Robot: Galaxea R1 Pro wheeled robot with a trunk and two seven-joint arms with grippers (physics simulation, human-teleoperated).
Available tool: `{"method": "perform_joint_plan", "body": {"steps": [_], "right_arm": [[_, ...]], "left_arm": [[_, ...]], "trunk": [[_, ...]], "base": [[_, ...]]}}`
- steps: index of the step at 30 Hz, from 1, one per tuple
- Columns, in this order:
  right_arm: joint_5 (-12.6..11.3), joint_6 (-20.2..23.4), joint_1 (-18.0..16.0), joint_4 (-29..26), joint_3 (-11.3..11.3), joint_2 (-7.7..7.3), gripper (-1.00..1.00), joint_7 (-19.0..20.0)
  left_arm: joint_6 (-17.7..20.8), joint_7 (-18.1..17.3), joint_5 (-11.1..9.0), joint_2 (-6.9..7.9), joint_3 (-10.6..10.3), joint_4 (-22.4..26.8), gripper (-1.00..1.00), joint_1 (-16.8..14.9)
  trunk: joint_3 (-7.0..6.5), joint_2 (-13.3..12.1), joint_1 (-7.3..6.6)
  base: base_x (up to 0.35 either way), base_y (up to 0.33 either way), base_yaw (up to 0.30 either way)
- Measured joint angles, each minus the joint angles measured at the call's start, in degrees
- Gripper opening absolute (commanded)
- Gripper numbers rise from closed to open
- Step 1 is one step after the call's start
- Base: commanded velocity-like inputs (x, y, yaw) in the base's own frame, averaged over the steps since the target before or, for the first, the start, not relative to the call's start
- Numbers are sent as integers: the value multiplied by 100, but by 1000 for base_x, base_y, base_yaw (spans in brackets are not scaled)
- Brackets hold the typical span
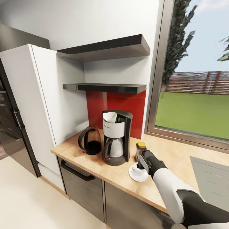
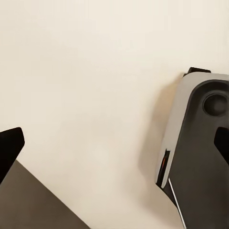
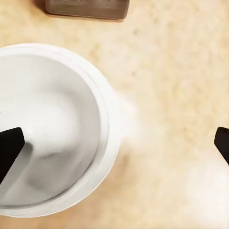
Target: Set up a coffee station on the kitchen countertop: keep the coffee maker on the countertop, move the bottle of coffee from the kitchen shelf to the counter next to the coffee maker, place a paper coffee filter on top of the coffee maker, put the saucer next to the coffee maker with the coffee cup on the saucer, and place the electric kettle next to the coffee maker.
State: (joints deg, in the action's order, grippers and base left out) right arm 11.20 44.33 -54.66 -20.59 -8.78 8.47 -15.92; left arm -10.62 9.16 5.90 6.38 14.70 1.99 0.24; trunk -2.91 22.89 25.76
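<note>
We see our right gripper [image 3: 114, 143], fingers wide apart, above the white ceramic coffee cup [image 3: 50, 129] on its white saucer [image 1: 138, 175], beside the black-and-white coffee maker [image 1: 115, 137]. Left gripper [image 2: 114, 148] gapes open.

Right arm [image 1: 173, 187]: white glossy forearm shell, black wrist section, dark grey elbow segment; right gripper [image 3: 114, 143]: flat black fingertips [image 3: 10, 148]. Base [image 2: 200, 157], seen from the left wrist: rounded, light grey rim, dark grey top.
</note>
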Motion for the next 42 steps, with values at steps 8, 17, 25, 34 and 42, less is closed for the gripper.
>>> {"method": "perform_joint_plan", "body": {"steps": [8, 17, 25, 34, 42], "right_arm": [[-2, 0, 0, -41, -13, 15, 100, 0], [0, 5, 0, -455, -19, 39, 100, -12], [0, 9, 0, -611, -28, 41, 100, -15], [-1, 10, 0, -616, -12, 48, 100, -16], [-2, 5, 0, -1009, -5, 57, 100, -19]], "left_arm": [[0, 0, 0, 3, 0, 0, 100, 0], [-5, -7, 0, 5, -7, 0, 100, 0], [-28, -6, 0, 5, -9, 0, 100, 0], [-19, -6, 0, 5, -24, 0, 100, 0], [-25, -7, 0, 5, -32, 0, 100, 0]], "trunk": [[0, 0, 0], [0, 0, 0], [0, 0, 0], [-23, 0, 3], [-92, 2, 0]], "base": [[0, 0, 0], [0, 0, 0], [0, 0, 0], [-249, 0, 0], [-191, 0, 0]]}}
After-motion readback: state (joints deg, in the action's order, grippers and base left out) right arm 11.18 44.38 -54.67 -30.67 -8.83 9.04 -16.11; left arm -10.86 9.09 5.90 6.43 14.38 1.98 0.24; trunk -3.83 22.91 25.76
